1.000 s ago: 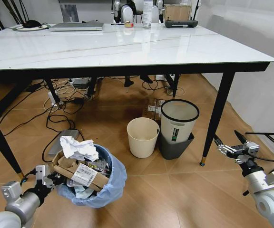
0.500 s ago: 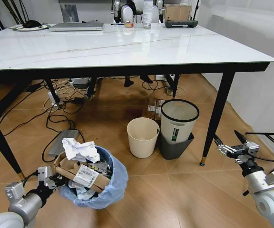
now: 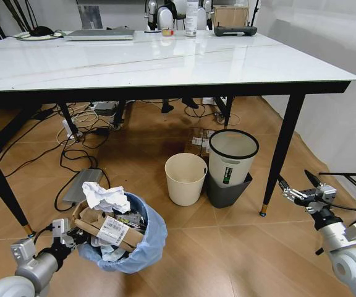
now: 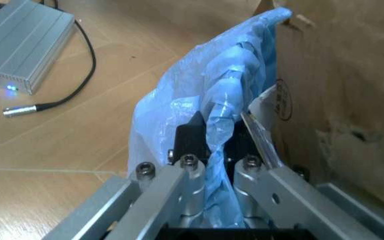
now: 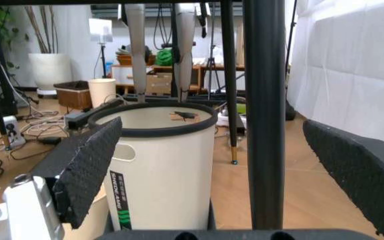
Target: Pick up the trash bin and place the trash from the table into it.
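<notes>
Risk: left pincer (image 4: 213, 150) clamps only trash bin (image 3: 142, 242) liner at lower left; overfilled cardboard (image 3: 107, 228) may topple. Right pincer (image 3: 299, 187) open, idle.

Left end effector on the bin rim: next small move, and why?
Probably keep hold and shift the bin a little. The bin stands on the floor, already full of cardboard and paper, while the left end effector is clamped on its bagged rim. The right end effector is open and idle.

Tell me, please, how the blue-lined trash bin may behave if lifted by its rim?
The trash bin would likely tilt, as the left pincer grips one side. Its thin bag may slip. The cardboard and crumpled paper could spill.
</notes>
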Robot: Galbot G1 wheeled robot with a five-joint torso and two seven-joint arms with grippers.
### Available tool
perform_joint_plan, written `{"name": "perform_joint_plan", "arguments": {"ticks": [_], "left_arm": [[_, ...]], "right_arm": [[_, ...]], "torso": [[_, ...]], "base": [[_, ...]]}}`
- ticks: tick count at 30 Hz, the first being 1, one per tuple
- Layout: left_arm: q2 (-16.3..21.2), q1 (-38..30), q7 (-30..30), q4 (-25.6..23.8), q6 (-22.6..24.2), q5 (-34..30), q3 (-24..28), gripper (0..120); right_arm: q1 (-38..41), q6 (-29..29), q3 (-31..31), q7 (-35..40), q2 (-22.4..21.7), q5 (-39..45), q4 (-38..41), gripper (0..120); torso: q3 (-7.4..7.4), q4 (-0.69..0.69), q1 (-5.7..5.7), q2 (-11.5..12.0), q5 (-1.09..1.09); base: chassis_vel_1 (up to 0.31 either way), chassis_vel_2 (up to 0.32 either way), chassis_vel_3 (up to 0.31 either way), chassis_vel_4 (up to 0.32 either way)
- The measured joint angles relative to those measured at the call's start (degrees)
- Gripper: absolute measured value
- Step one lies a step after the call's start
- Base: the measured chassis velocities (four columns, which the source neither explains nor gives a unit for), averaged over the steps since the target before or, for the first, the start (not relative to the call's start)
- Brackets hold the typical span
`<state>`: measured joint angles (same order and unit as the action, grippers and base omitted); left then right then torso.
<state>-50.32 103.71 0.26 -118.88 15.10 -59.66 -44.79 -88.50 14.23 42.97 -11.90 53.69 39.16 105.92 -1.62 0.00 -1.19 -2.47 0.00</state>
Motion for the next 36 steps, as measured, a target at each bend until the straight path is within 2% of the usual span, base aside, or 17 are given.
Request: {"name": "perform_joint_plan", "arguments": {"ticks": [15, 36], "left_arm": [[0.1, -2.9, 0.3, 3.9, 0.0, 0.1, 2.9, 0], [-0.3, -4.5, 0.9, 6.2, 0.0, 1.2, 5.0, 0]], "right_arm": [[0.0, 0.0, 0.0, 0.0, 0.0, 0.0, 0.0, 100], [0.0, 0.0, 0.0, 0.0, 0.0, 0.0, 0.0, 100]], "torso": [[0.0, 0.0, 0.0, 0.0, 0.0], [0.0, 0.0, 0.0, 0.0, 0.0]], "base": [[0.0, 0.0, 0.0, 0.0], [0.0, 0.0, 0.0, 0.0]]}}
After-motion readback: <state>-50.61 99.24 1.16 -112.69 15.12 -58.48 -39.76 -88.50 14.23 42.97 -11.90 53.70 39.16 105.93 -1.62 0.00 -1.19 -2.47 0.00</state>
